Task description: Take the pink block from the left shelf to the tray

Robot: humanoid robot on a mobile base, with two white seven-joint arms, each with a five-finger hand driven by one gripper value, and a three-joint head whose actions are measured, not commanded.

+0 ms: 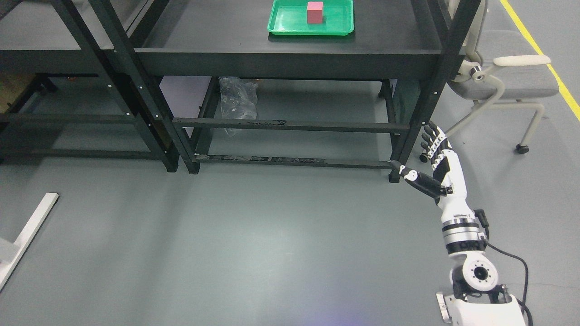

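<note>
A pink block (315, 12) stands upright inside a green tray (290, 22) on the black table top at the upper middle. My right hand (428, 156) is held out level at the right, in front of the table and beside the table's front right leg. Its fingers are stretched out and the thumb points left, with nothing held. The white forearm rises from the bottom right corner. The left arm does not show.
A black shelf frame (113, 68) stands at the left, joined to the table (290, 59). A crumpled plastic bag (236, 102) lies under the table. A grey office chair (507, 77) stands at the right, and a white beam (27, 233) lies at the lower left.
</note>
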